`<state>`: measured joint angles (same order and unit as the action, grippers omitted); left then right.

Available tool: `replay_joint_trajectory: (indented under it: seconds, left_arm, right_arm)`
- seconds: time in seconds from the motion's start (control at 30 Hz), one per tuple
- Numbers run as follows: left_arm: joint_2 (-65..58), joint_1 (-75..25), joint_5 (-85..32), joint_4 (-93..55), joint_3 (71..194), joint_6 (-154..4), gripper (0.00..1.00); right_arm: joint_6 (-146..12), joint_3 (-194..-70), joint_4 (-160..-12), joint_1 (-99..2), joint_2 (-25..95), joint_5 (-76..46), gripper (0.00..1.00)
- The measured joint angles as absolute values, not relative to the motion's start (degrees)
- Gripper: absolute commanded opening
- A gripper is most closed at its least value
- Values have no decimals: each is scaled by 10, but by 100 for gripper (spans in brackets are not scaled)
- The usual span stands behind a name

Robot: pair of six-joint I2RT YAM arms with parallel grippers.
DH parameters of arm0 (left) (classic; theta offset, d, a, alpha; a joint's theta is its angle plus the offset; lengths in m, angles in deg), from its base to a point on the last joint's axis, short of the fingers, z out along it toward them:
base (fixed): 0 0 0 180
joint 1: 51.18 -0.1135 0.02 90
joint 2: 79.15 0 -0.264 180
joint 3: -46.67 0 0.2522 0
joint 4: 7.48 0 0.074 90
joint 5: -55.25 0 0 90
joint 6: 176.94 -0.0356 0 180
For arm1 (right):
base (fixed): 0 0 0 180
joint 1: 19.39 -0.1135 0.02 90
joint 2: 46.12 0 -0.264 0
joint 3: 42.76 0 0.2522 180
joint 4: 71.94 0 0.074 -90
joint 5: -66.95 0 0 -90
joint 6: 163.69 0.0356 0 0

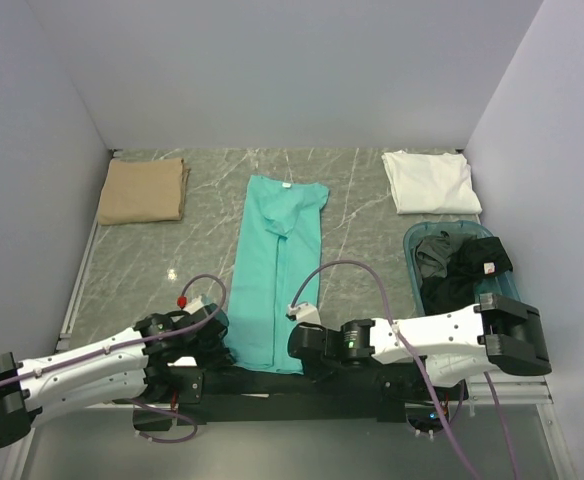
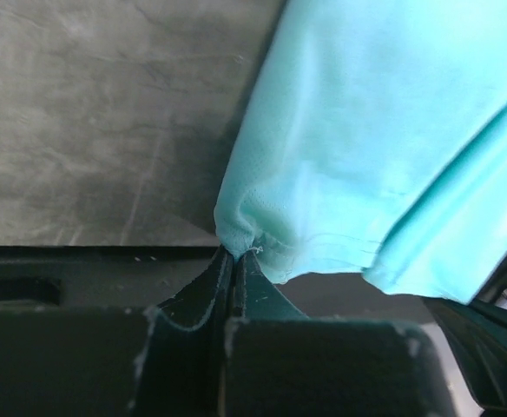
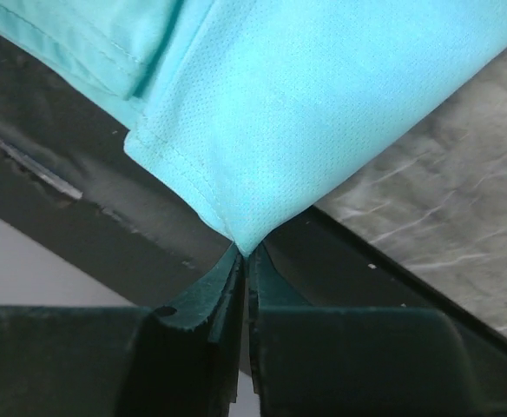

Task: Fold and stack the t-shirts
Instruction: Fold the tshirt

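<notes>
The teal t-shirt (image 1: 275, 268) lies as a long narrow strip down the middle of the table, collar at the far end. My left gripper (image 1: 219, 335) is shut on its near left corner (image 2: 236, 239). My right gripper (image 1: 302, 345) is shut on its near right corner (image 3: 245, 234). Both grippers sit at the table's near edge, over the black base bar. A folded tan t-shirt (image 1: 144, 190) lies at the far left. A folded white t-shirt (image 1: 430, 181) lies at the far right. Dark grey t-shirts (image 1: 459, 265) are heaped in the tub.
The blue-green plastic tub (image 1: 412, 238) stands at the right, just beyond my right arm. Grey walls close the table on three sides. A metal rail (image 1: 80, 290) runs along the left edge.
</notes>
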<state>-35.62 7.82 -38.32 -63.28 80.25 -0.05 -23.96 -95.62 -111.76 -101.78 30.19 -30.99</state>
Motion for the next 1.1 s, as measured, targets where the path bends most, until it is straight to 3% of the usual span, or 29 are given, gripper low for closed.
replay_joint_trajectory:
  seconds: [0.27, 0.6, 1.1]
  left_arm:
    - [-373, 78, -397, -653, 820, -1, 1]
    - [-324, 62, -473, -634, 917, -34, 1]
    - [-164, -124, -463, -480, 1033, -190, 1]
  right_arm:
    - [-233, -963, -1140, -1011, 297, -333, 7]
    - [-277, -972, -1138, -913, 269, -343, 7]
    - [-386, -1081, -1137, -748, 296, -351, 7]
